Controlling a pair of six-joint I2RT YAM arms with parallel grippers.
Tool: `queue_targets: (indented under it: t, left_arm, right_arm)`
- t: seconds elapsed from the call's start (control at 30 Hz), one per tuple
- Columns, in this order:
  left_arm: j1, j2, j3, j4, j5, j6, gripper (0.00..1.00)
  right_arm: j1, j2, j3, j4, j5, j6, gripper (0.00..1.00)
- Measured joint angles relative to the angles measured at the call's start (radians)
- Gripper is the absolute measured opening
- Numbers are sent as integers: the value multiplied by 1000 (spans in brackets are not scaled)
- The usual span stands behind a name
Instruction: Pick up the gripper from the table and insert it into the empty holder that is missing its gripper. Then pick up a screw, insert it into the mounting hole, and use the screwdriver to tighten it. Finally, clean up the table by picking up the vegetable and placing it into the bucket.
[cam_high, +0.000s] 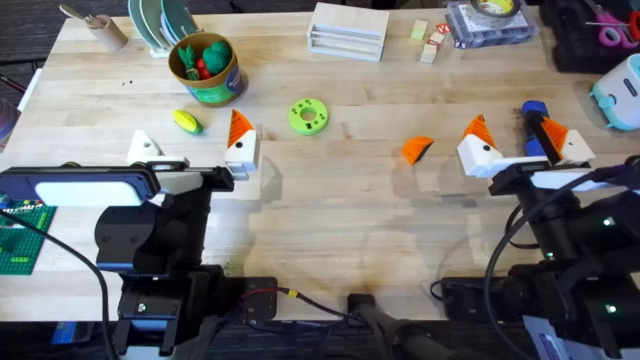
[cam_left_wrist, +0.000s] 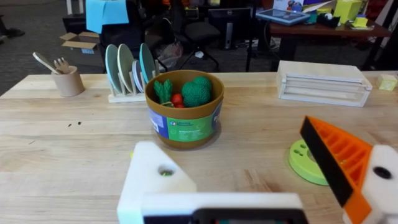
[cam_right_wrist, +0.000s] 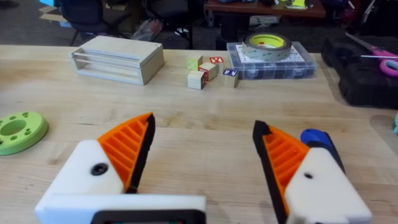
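The gripper (cam_high: 417, 149) lay loose mid-tabletop (cam_high: 330, 210), untouched, so the first pickup was pending. Both end effectors, left (cam_high: 192, 149) and right (cam_high: 522, 142), stood open and empty; the nearer right one probably needed to reach over and close on it.

vegetable (cam_high: 186, 121) lies before bucket (cam_high: 205, 68); gripper (cam_high: 416, 149) just right of centre.

The bench (cam_high: 330, 190) is lit evenly and brightly from above, and only short, soft shadows are cast beside the objects. A faint sheen is seen on the wood at the lower centre of the overhead view. The nearest finger mounts are blurred in both wrist views
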Motion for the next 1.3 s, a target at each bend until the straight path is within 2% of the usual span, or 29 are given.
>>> queue_targets:
  t: [0.37, 0.63, 0.73, 0.83, 0.97, 1.17, 1.3]
  left_arm:
    - [-3, 0, 0, 0, -1, 1, 993]
    - [-3, 0, 2, -2, -44, 8, 992]
    - [-3, 1, 36, -59, -64, 8, 990]
    - [-3, 30, 146, -172, -77, 11, 990]
    - [-3, 131, 347, -346, -93, 12, 990]
    - [-3, 384, 646, -637, -123, 30, 991]
    - [-3, 558, 789, -741, -128, 62, 992]
  right_arm:
    - [0, 0, 0, -5, 0, 0, 994]
    - [0, 0, 1, -2, 0, 6, 992]
    - [0, 1, 23, -32, 1, 23, 992]
    - [0, 21, 104, -102, 8, 30, 992]
    - [0, 95, 272, -212, 15, 35, 992]
    - [0, 284, 531, -446, 21, 38, 992]
    - [0, 415, 667, -561, 23, 39, 992]
